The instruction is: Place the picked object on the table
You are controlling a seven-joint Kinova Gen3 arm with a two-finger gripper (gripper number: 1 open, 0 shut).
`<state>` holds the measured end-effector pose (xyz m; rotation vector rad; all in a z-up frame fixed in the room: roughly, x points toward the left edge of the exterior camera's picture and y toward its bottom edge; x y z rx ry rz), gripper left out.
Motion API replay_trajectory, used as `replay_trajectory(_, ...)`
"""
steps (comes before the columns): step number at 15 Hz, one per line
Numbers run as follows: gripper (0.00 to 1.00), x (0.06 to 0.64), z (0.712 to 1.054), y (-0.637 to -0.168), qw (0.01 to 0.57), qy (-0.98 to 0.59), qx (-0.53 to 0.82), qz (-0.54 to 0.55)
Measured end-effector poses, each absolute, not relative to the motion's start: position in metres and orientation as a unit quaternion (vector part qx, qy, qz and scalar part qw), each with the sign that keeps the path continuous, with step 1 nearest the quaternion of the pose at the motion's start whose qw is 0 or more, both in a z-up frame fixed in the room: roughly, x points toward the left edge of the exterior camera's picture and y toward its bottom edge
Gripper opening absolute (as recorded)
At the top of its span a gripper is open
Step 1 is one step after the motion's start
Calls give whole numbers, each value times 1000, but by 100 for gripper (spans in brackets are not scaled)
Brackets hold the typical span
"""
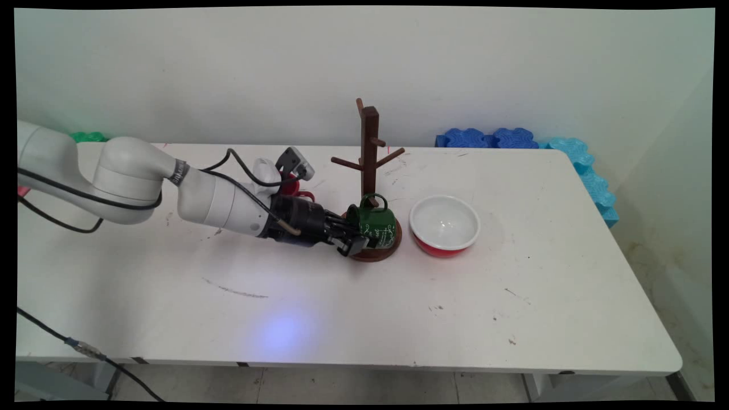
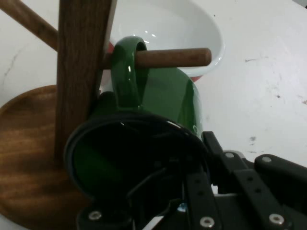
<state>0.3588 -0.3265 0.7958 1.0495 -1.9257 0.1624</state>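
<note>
Green mug (image 2: 158, 96) hangs by handle on wooden mug tree (image 1: 369, 171) peg, fingers (image 2: 240, 182) pinching its rim; empty red bowl (image 1: 445, 225) beside.

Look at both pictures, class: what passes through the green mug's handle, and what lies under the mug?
A wooden peg of the mug tree passes through the green mug's handle. Below is the tree's round base. The gripper is at the mug's rim.

You see the gripper (image 1: 356, 244) low over the table (image 1: 342, 307), closed on the rim of a green mug (image 1: 376, 226) lying tipped at the wooden mug tree (image 1: 369, 154), over its round base. A red bowl (image 1: 445, 225) with a white inside sits just right of it.
</note>
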Motion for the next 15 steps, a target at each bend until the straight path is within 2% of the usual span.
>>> replay_trajectory(15, 0, 356, 799, -320, 457, -785, 412, 66)
